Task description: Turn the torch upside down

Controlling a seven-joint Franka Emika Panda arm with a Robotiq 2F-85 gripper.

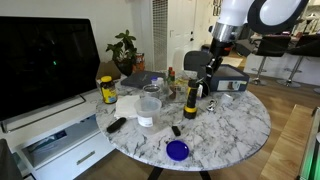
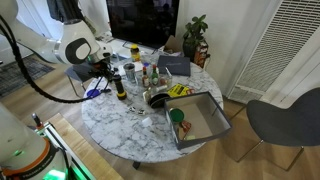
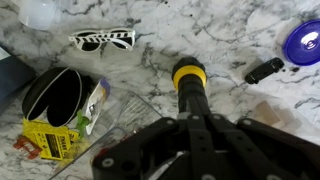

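Gripping looks like the step in hand. The yellow-and-black cylindrical torch [image 1: 190,101] stands on end near the middle of the round white marble desk [image 1: 240,130], w/ the arm right at it.

Wrist view: torch [image 3: 190,88] runs from a yellow-ringed end down towards the two dark fingers [image 3: 165,132], which are shut. They are neither clamped on it nor straddling it. In an exterior view the torch [image 2: 120,85] sits just beside the wrist, upright or nearly so.

Neighbours:
- clear plastic cup [image 1: 150,108], near
- small flat black remote [image 3: 265,70], near
- blue round disc [image 3: 304,42], further out
- white-framed sunglasses [image 3: 102,39] and yellow box [image 3: 48,142], on the opp. side

How to do it well (judgement, not obs.):
- Take hold at mid-body, so the cylinder can't pivot in the grip.
- Squeeze firmly. A smooth round body prob. slips during rotation.
- Lift clear of the desk before turning, since the long body needs swing room.
- Make a half turn at the wrist, w/ the swing plane kept away from cup and remote.
- Lower square onto the other end. Let go only once it rests vertical, as one end may be tippy.
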